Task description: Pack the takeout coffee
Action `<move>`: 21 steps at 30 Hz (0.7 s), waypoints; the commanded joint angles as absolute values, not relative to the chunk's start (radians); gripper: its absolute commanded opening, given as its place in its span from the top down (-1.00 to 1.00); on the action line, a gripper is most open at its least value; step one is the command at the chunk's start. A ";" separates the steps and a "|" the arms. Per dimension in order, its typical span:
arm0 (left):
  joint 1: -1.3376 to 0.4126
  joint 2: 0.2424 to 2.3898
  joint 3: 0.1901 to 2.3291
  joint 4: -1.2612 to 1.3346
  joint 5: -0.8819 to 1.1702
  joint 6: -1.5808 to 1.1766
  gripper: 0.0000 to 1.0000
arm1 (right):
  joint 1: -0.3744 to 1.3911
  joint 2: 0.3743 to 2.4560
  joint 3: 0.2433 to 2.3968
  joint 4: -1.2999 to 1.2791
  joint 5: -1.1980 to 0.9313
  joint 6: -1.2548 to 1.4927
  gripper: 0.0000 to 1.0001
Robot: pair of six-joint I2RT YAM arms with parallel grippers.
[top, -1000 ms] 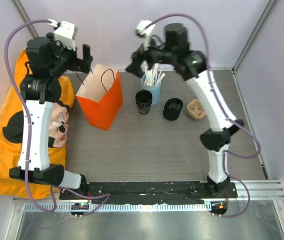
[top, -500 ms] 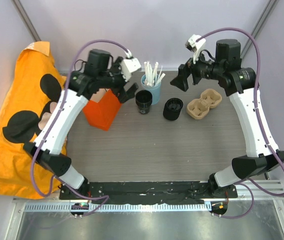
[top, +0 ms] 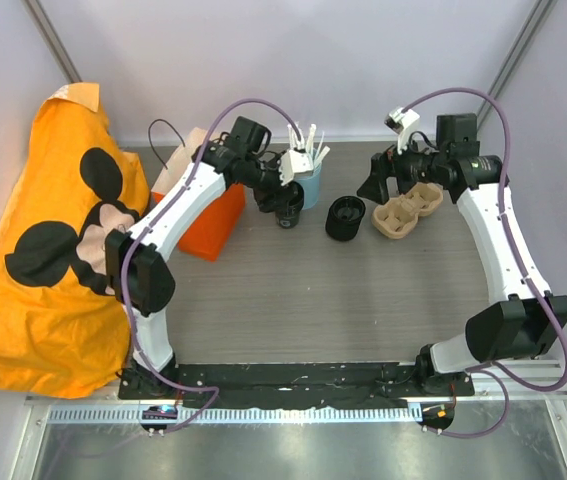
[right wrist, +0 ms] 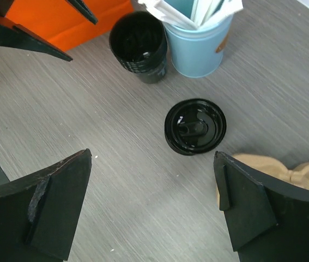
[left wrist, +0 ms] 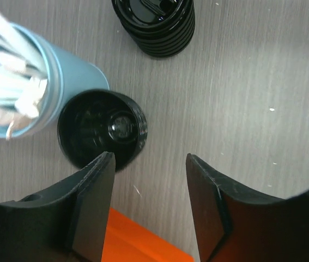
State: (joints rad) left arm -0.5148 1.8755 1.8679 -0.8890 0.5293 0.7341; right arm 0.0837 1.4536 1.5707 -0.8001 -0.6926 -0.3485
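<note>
An empty black coffee cup (top: pixel 285 204) stands upright next to a blue holder (top: pixel 306 183) of white stirrers. A stack of black lids (top: pixel 345 217) and a tan cardboard cup carrier (top: pixel 409 207) stand to its right. An orange paper bag (top: pixel 206 215) stands to its left. My left gripper (top: pixel 266 193) is open and empty, hovering above the cup (left wrist: pixel 101 129). My right gripper (top: pixel 375 186) is open and empty, above the table between the lids (right wrist: pixel 195 126) and the carrier (right wrist: pixel 285 170).
An orange cloth (top: pixel 53 250) with a black mouse print covers the table's left side. The blue holder (right wrist: pixel 198 49) stands right behind the cup (right wrist: pixel 139 46). Lids also show in the left wrist view (left wrist: pixel 154 24). Walls close in at back and right.
My left arm swung from behind the bag to the right, down to above the black cup. My right arm moved from over the blue holder to the right, above the carrier.
</note>
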 commanded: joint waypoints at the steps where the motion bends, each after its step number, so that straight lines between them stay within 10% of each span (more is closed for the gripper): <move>1: -0.511 1.942 1.937 -0.856 0.598 0.842 -0.13 | 0.037 1.385 1.540 -0.719 -0.761 -0.348 -0.96; 21: -0.479 2.103 2.046 -0.873 0.710 0.796 0.15 | -0.015 1.385 1.491 -0.718 -0.811 -0.353 -0.92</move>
State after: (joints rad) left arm -0.4820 2.1052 2.0094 -0.8680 0.6601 0.7929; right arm -0.0113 1.4178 1.4902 -0.7555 -0.7845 -0.3477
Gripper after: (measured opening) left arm 0.431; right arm 0.963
